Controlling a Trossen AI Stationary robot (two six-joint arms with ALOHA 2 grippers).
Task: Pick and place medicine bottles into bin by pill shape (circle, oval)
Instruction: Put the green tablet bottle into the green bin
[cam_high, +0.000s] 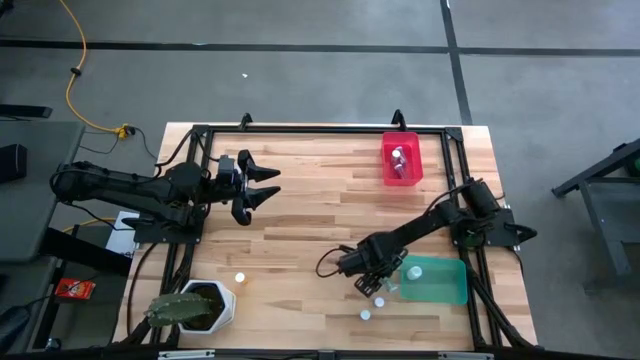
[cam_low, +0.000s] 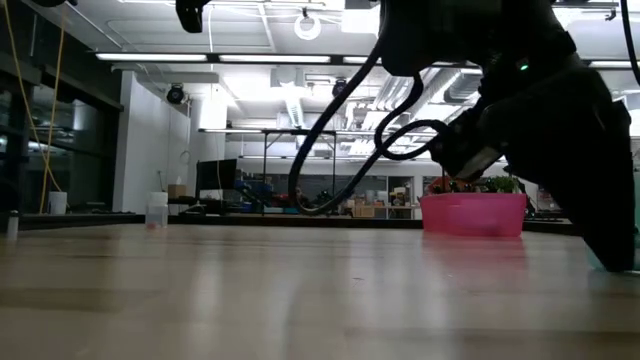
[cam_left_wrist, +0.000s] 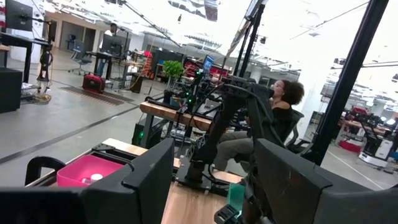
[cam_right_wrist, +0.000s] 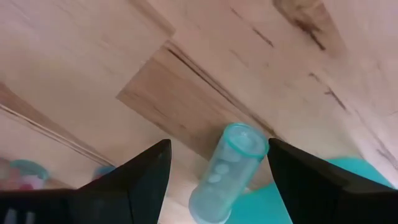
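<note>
While the left gripper (cam_high: 262, 188) hangs with its fingers spread over bare wood well away from the teal bin (cam_high: 436, 281), toward the table's far left side, the right gripper (cam_high: 372, 285) works low just beside that bin's left edge. In the right wrist view its two dark fingers (cam_right_wrist: 140, 180) stand wide apart, and a clear medicine bottle (cam_right_wrist: 227, 171) lies on its side on the wood between them, pale pills showing through its wall, touched by neither finger; one end of it reaches the teal bin's rim.

From above, two more small bottles sit on the table near the teal bin: one (cam_high: 380, 301) just below the right gripper and another (cam_high: 365, 314) a little further out from the bin's lower left corner. A white-capped bottle (cam_high: 414, 271) rests inside the teal bin at its left end.

The red bin (cam_high: 388, 165) lies well apart from the teal bin, toward the table's far edge, with bottles (cam_high: 399, 160) inside it. A lone bottle (cam_high: 240, 278) stands far to the teal bin's left, next to the white plant pot (cam_high: 212, 303).
</note>
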